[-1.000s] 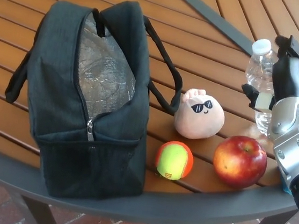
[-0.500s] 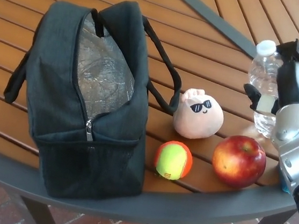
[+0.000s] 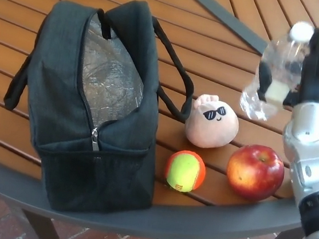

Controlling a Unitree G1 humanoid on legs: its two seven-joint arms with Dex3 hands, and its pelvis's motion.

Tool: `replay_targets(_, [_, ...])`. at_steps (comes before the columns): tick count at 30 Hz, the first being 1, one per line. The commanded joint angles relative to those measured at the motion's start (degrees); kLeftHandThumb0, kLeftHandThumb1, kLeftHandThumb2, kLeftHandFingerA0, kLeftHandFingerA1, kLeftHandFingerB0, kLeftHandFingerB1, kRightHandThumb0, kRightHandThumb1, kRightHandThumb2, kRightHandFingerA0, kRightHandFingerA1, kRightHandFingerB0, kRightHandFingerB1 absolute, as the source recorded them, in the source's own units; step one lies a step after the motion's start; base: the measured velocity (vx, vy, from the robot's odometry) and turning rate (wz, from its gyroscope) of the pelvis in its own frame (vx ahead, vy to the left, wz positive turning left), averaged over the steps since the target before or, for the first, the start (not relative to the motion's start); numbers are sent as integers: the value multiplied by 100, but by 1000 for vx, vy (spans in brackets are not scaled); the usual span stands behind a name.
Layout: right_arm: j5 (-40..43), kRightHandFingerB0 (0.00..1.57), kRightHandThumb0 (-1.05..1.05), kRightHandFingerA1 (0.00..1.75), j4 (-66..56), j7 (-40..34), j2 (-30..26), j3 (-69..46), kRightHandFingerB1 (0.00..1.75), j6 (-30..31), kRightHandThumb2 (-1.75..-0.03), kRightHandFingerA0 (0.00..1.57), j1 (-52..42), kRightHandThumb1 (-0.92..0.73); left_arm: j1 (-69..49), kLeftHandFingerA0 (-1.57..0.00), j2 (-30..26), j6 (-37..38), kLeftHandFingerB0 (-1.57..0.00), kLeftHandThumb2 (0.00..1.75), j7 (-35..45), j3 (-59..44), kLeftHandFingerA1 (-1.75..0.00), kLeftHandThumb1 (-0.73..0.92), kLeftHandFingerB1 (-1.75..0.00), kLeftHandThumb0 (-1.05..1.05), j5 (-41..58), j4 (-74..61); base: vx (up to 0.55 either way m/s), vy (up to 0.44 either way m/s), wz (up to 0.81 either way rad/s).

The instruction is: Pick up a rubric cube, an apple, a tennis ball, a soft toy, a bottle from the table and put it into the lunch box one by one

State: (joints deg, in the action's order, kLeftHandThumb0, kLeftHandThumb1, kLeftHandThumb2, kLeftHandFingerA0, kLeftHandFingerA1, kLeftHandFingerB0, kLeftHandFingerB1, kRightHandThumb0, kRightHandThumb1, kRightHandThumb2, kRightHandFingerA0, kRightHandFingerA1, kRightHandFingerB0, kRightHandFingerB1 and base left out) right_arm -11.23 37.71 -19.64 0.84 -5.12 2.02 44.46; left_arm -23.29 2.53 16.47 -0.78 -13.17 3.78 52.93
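Gripping the bottle [image 3: 271,74] with its long axis tilted, the right hand [image 3: 308,76] has the open lunch box [image 3: 91,112] well off to its left

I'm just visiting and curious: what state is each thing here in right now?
Lunch box: unzipped, open, standing on the table.
Bottle: capped, tilted, lifted off the table.
Right hand: shut on the bottle.
Soft toy: resting on the table.
Tennis ball: resting on the table.
Apple: resting on the table.

Matt cloth lunch box [image 3: 62,114], foil-lined; slatted wood table [image 3: 223,63].
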Motion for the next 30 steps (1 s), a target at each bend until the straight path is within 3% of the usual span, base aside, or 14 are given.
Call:
replay_targets(1, [588,84,-18,175,-483,94,138,-278,161,-728,-143,101,101,-41,-130,-107,-8,151,-96,119,-114,-53,-113,48,-102,24,69,-203,0,0,0])
replay_targets(3, [451,83,-21,175,-692,132,59,-180,162,-815,-145,100,196,-39,-126,-104,-8,121,-94,118,-115,-63,-111,48,-100,25,72,-236,0,0,0])
replay_targets(6, [239,78,-23,175,-906,256,-113,45,171,-1189,-135,96,285,-42,-90,-102,-40,95,-89,116,-113,-58,-108,48,-97,23,53,-154,0,0,0])
replay_targets(8, [98,80,-20,175,-984,249,-207,170,168,-1306,-134,97,336,-43,-83,-101,-69,89,-90,118,-139,-21,-117,45,-101,19,-4,-140,0,0,0])
replay_targets(10, [-125,81,-19,175,-1038,213,-341,340,161,-1522,-133,99,414,-48,-97,-103,-75,99,-92,116,-157,8,-109,49,-99,23,-43,-163,0,0,0])
replay_targets(15, [-137,81,-25,175,-1427,337,-417,604,167,-1646,-125,94,628,-47,-111,-107,-33,180,-96,119,-130,-14,-112,48,-101,25,18,-195,0,0,0])
replay_targets(17, [20,79,-29,175,-1789,486,-301,659,169,-1253,-123,95,641,-49,-89,-102,-57,123,-91,118,-139,13,-109,48,-99,25,-17,-174,0,0,0])
replay_targets(21, [161,81,-21,175,-2225,635,-77,788,161,-848,-140,98,705,-41,62,-107,-59,181,-95,121,-42,-46,-113,50,-102,27,81,54,0,0,0])
replay_targets(23, [224,81,-21,175,-2365,687,39,825,161,-673,-140,98,730,-41,89,-107,-45,211,-95,121,-4,-73,-113,50,-102,27,121,112,0,0,0])
replay_targets(25, [772,86,-22,175,-2669,1007,520,886,169,-237,-138,103,859,-41,107,-103,-55,182,-93,118,-138,-1,-109,48,-99,24,-6,69,0,0,0])
replay_targets(30, [1333,82,-23,175,-3153,1348,948,844,171,602,-136,102,947,-42,40,-106,-73,154,-94,117,-221,115,-110,48,-99,22,-123,-122,0,0,0])
